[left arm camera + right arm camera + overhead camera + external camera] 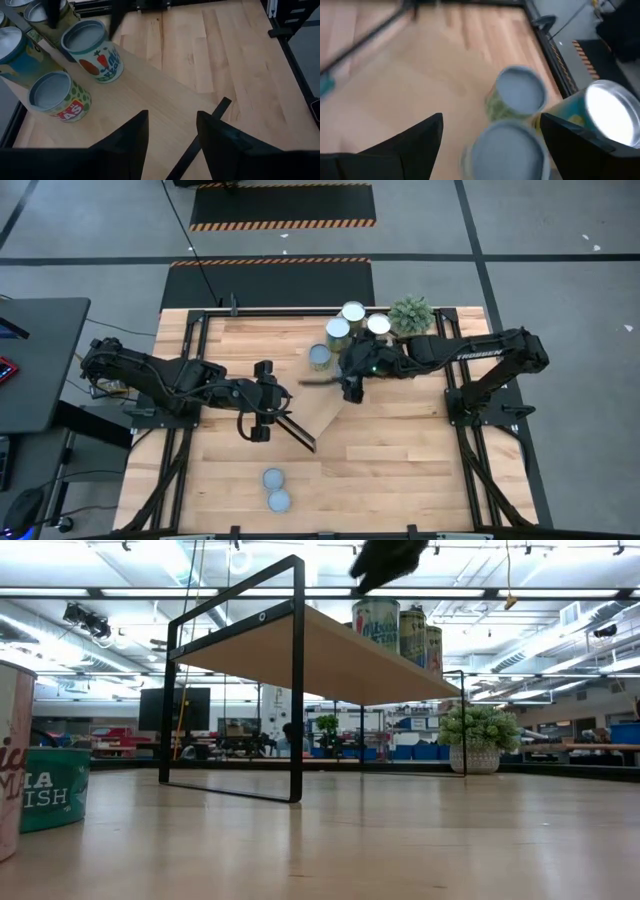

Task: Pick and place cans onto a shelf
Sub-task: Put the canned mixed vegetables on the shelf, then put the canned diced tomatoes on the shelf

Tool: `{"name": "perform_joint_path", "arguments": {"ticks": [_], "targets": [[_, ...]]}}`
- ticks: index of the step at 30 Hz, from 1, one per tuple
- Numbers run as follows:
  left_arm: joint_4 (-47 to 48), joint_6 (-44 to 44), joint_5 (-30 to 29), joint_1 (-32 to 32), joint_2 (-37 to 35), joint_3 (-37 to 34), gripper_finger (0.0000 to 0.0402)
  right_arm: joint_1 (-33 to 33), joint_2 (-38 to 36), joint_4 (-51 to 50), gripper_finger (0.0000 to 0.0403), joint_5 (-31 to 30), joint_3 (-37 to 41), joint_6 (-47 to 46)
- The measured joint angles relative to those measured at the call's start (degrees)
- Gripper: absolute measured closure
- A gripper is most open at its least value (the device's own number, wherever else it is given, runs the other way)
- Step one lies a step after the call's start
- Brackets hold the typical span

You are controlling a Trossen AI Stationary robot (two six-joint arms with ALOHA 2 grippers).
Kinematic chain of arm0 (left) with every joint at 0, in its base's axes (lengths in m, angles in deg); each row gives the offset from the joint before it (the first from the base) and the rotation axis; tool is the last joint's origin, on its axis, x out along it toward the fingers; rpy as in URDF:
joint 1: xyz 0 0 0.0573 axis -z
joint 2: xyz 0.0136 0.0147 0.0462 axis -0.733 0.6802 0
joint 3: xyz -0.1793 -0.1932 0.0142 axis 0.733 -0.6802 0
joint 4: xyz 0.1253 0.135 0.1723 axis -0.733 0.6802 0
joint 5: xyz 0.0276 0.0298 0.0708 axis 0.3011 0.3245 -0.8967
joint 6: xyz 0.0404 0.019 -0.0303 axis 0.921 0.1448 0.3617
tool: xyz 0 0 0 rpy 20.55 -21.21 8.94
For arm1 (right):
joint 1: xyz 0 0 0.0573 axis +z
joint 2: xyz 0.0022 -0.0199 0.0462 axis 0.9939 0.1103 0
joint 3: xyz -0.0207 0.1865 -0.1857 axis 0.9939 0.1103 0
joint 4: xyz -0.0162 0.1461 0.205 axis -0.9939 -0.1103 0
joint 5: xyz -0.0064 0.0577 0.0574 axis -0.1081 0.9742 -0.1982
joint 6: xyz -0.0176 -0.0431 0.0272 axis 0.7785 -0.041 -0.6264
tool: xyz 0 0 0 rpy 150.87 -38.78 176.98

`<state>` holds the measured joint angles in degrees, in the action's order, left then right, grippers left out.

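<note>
The shelf [330, 415] stands slantwise in the middle of the table. Several cans [337, 330] stand upright on its top board, toward its far end; the low view shows them as cans [376, 625] in a row. Two more cans [273, 478] stand on the table near the front edge. My right gripper [492, 142] is open above the shelf, its fingers wide on either side of a can [507, 150] below, clear of it. My left gripper [172, 142] is open over the shelf's near end, with nothing between its fingers.
A small potted plant [411, 313] stands at the far edge beside the shelf's far end. The shelf's dark end frame [200, 140] runs below my left gripper's fingers. Bare tabletop [400, 470] lies to the near right.
</note>
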<state>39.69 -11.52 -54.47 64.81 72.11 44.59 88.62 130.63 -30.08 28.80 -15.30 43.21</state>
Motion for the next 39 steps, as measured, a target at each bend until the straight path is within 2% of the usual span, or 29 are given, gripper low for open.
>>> {"name": "perform_joint_path", "arguments": {"ticks": [5, 9, 12, 18, 28, 31, 35, 39], "targets": [[0.0, 0.4, -0.3, -0.4, 0.1, 0.0, 0.0230, 1.9, 0.0, -5.2, 0.0064, -3.7, 0.0, 5.2], [-0.1, 0.2, -3.4, -2.2, 0.1, 0.0, 0.0230, 1.2, 0.0, -6.2, 0.0064, -7.1, 0.1, 6.9], [-0.7, 0.0, -6.1, -3.9, 0.1, 0.0, 0.0230, -0.4, 0.0, -6.3, 0.0064, -7.3, 0.3, 8.6], [-3.0, 0.0, -6.1, -5.4, 0.1, 0.0, 0.0230, -3.0, 0.0, -5.7, 0.0064, -7.1, 0.3, 9.6], [-3.1, -1.4, 3.5, -1.2, -1.7, 0.0, 0.0230, -0.7, 0.1, -4.2, 0.0064, -7.0, -3.5, 5.7], [-2.5, -2.1, 8.5, 0.9, -1.9, 0.0, 0.0230, 0.8, 0.0, -3.2, 0.0064, -5.2, -4.7, 3.2], [2.4, -5.6, 16.3, 4.1, -2.0, 0.0, 0.0230, 4.0, 0.0, -1.0, 0.0064, -0.9, -4.7, 1.3], [8.1, -9.9, 17.2, 7.7, -2.0, 0.0, 0.0230, 7.3, 0.0, 0.6, 0.0064, -0.8, -4.7, -0.6]]}}
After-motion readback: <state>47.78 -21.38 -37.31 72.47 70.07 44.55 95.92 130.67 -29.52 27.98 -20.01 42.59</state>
